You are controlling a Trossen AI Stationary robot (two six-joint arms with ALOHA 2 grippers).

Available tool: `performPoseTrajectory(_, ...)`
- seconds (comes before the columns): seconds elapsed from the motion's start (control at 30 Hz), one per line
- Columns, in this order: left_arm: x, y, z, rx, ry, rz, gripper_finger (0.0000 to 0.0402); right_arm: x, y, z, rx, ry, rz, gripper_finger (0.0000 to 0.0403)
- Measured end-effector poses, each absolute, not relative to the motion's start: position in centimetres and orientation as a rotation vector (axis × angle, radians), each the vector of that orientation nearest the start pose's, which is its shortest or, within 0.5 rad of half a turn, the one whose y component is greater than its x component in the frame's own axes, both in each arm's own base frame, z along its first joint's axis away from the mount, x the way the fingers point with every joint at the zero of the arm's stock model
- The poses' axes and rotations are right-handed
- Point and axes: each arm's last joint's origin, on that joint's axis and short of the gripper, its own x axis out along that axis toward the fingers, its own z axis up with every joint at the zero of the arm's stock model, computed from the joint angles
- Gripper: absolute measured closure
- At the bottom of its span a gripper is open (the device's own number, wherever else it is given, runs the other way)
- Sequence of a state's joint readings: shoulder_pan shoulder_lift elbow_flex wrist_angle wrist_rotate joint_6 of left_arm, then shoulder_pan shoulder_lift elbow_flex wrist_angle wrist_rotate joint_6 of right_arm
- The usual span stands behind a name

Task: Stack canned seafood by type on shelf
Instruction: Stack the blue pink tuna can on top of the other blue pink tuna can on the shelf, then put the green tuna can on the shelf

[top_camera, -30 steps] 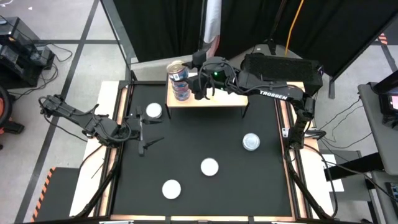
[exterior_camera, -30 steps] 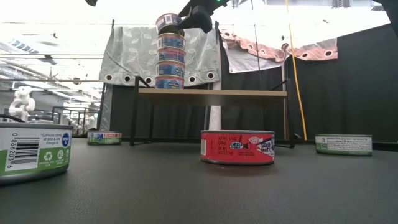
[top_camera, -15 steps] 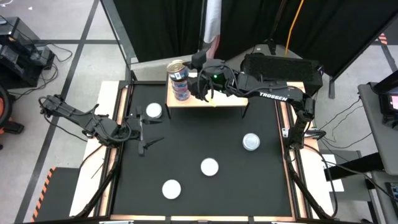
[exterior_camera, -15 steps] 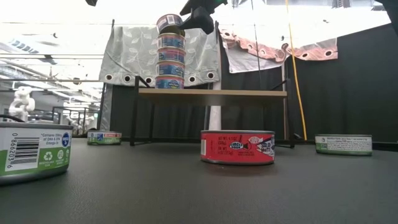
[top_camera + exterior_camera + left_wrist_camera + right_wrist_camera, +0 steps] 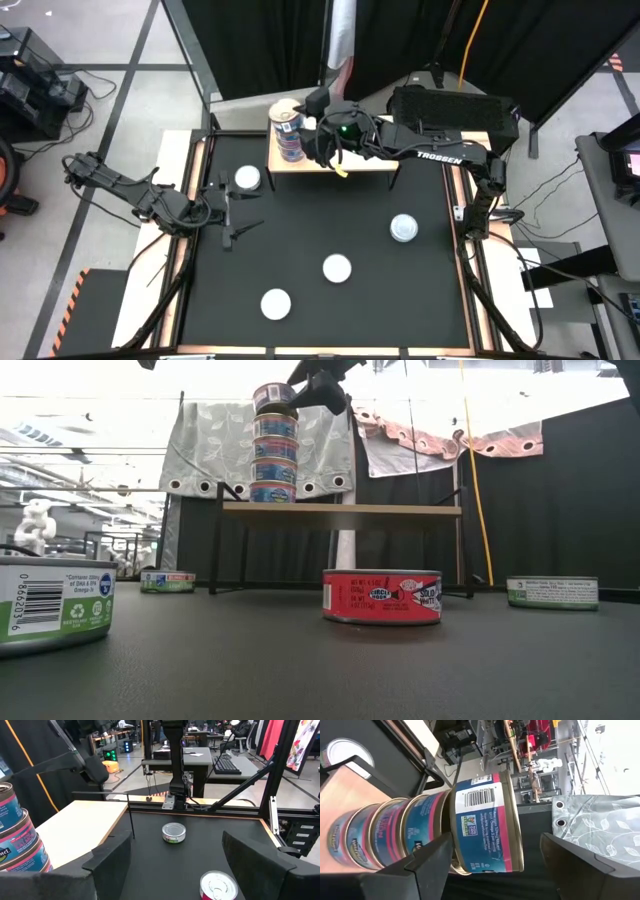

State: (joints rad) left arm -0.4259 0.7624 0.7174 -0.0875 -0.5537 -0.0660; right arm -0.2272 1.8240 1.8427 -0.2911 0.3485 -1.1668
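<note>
1. The canned seafood [image 5: 288, 125] is a tower of blue and pink tins on the left end of the shelf [image 5: 340, 512]
2. The right claw [image 5: 496, 840] is up at the top of the tower with its fingers wide apart. The top tin [image 5: 272, 397] sits between them, but they do not squeeze it
3. In the last second this claw has moved only slightly. The top tin has shifted a little, sitting a bit crooked
4. I think that means this tin is not done, and the claw still has to set it straight
5. Four tins wait on the black mat, like the red tin [image 5: 382, 597] and one with green on its label [image 5: 174, 832]
6. The left claw [image 5: 175, 850] waits low by the left edge of the mat, wide and empty
7. The top tin shows a barcode and a small square badge, too small to read. The red tin seems to say "CIRCLE HOOK". The right arm [image 5: 438, 155] says "TROSSEN"
</note>
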Motion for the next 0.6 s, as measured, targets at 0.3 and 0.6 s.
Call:
performPoseTrajectory(0.3,15.94,-5.56,32.24,-0.005,0.113,0.131,0.0094,40.38,-10.47,40.04,-1.053,0.542,-0.301,0.0110)
performPoseTrajectory(0.6,15.94,-5.57,32.25,-0.007,0.113,0.131,0.0094,39.98,-10.96,40.52,-1.024,0.516,-0.314,0.0110)
